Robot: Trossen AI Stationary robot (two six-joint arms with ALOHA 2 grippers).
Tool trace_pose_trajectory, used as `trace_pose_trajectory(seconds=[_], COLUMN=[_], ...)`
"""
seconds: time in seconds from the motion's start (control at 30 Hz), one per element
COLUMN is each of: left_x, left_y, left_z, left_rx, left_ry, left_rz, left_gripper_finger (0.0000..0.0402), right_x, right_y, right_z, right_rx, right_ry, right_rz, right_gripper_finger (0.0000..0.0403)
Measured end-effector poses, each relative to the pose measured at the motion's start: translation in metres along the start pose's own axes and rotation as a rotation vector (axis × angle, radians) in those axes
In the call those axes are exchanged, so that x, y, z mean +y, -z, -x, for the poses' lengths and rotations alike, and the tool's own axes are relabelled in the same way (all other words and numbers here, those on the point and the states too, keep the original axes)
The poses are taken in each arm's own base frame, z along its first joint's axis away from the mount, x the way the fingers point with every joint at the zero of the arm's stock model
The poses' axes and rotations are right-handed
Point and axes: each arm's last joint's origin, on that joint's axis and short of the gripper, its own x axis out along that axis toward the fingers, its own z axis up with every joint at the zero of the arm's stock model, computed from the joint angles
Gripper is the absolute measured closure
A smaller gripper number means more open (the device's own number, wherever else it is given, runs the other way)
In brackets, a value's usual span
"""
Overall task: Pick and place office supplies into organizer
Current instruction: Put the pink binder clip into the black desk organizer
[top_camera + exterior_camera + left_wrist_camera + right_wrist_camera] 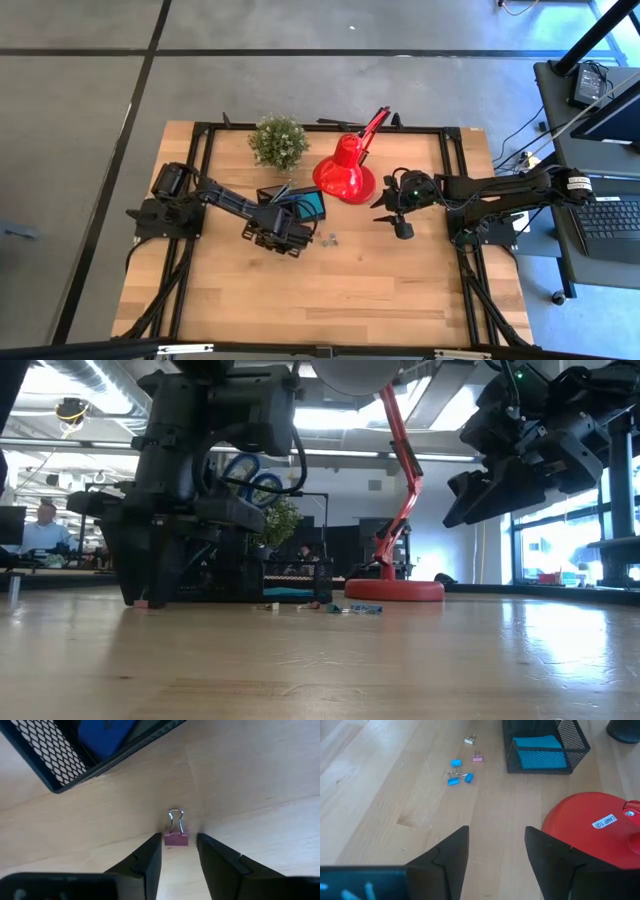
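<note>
A small purple binder clip (176,838) lies flat on the wooden table, its wire handles pointing away from my left gripper (178,840). That gripper is open and low at the table, one finger on each side of the clip, just short of it. The black mesh organizer (55,762) stands just beyond and holds the blue sticky-note pad (107,735). Blue scissors handles (245,470) stick up from the organizer (290,205). My right gripper (496,834) hangs open above the table beside the red lamp (590,830). More clips (457,775) lie loose near the organizer (545,745).
The red lamp (345,172) stands right of the organizer and the potted plant (278,140) behind it. Blue, pink and white clips (328,238) lie scattered between the two arms. Black frame rails (200,200) border the table. Bare wood fills the near half.
</note>
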Motion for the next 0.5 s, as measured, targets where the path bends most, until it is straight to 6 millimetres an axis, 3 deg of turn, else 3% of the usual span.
trace_pose_trajectory(seconds=[0.33,0.5], left_x=[-0.0002,0.0016], left_y=[-0.0014,-0.0010], left_z=[-0.0007,0.0021], left_rx=[0.003,0.011], left_ry=[0.000,-0.003], left_rz=[0.004,-0.006], left_gripper_finger=[0.0336,0.0347], right_x=[-0.0001,-0.0001], right_y=[-0.0002,-0.0003], right_z=[0.0000,0.0000], right_rx=[-0.002,-0.003], right_ry=[0.001,0.001], right_rz=[0.023,0.023], right_gripper_finger=[0.0208,0.0208])
